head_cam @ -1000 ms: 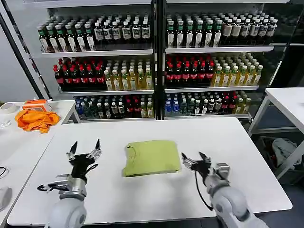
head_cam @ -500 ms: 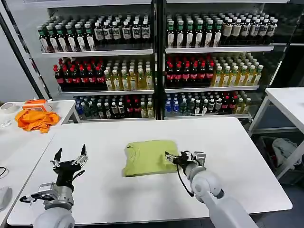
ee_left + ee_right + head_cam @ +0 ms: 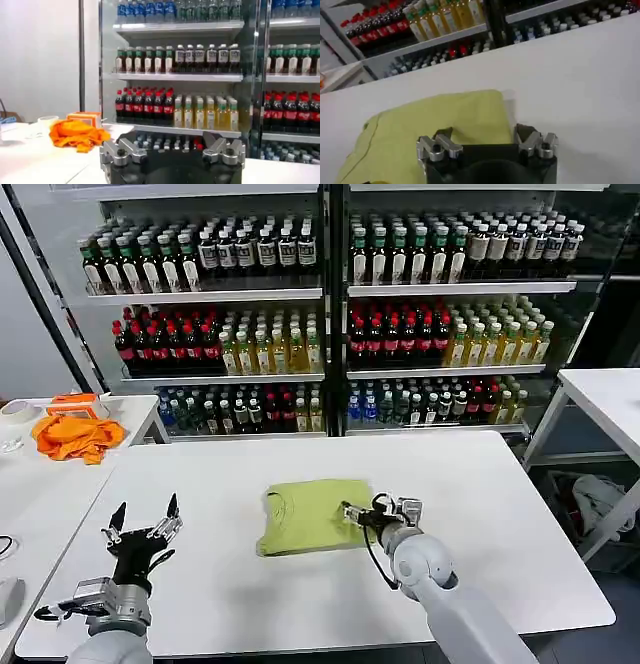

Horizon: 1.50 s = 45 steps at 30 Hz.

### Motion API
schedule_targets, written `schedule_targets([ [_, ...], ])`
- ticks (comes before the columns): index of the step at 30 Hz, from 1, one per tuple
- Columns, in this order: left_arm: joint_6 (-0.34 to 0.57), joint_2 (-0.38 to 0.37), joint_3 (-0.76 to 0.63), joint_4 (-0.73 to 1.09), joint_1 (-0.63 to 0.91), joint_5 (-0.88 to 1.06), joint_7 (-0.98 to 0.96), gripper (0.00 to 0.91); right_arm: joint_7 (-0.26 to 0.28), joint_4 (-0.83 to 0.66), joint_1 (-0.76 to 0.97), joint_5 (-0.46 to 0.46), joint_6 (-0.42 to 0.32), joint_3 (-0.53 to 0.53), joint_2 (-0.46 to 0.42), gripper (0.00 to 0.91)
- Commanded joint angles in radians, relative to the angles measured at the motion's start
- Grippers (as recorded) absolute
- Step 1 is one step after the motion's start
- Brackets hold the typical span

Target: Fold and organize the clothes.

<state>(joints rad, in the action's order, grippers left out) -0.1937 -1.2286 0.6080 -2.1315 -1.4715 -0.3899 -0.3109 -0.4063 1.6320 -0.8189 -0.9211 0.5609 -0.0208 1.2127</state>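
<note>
The clothes, a light yellow-green T-shirt (image 3: 310, 514), lie folded into a flat rectangle at the middle of the white table (image 3: 480, 484). Its round neck is on the left side. My right gripper (image 3: 358, 515) is low at the shirt's right edge, open, its fingers pointing left over the cloth. In the right wrist view the shirt (image 3: 435, 127) spreads just ahead of the right gripper (image 3: 485, 142), with nothing between the fingers. My left gripper (image 3: 145, 519) hovers over the table's near-left part, well left of the shirt. It is open, fingers pointing up and away, and empty.
A bright orange cloth (image 3: 75, 434) lies on the side table at the left (image 3: 40, 494), also the orange cloth (image 3: 77, 134) in the left wrist view. Bottle shelves (image 3: 330, 314) stand behind the table. Another white table (image 3: 610, 399) stands at the right.
My right gripper has moved left from bare table beside the shirt onto its right edge. My left gripper has drawn back toward the near-left corner, still open.
</note>
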Motion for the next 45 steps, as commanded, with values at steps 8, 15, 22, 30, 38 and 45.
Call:
schedule_targets([
  [8, -0.001, -0.007, 0.004, -0.015, -0.017, 0.000, -0.001, 0.907, -0.005, -0.003, -0.004, -0.040, -0.014, 0.007, -0.004, 0.000],
  [15, 0.001, -0.020, -0.006, -0.017, -0.020, 0.006, -0.001, 0.907, 0.004, 0.010, -0.018, -0.044, -0.024, -0.017, -0.032, 0.000],
  [22, 0.000, -0.032, -0.024, -0.014, -0.018, 0.020, 0.000, 0.907, 0.029, 0.019, -0.032, -0.042, -0.034, -0.065, -0.078, 0.000],
  [30, -0.002, -0.042, -0.040, -0.018, -0.014, 0.028, 0.000, 0.907, 0.073, 0.032, -0.043, -0.044, -0.044, -0.120, -0.189, 0.000],
  [38, -0.007, -0.049, -0.057, -0.026, -0.018, 0.040, 0.002, 0.907, 0.181, 0.017, -0.029, 0.084, -0.004, -0.148, -0.271, 0.786],
  [45, -0.007, -0.050, -0.077, -0.044, -0.033, 0.059, 0.015, 0.907, 0.215, 0.112, -0.178, 0.377, -0.242, -0.185, -0.281, 0.907],
])
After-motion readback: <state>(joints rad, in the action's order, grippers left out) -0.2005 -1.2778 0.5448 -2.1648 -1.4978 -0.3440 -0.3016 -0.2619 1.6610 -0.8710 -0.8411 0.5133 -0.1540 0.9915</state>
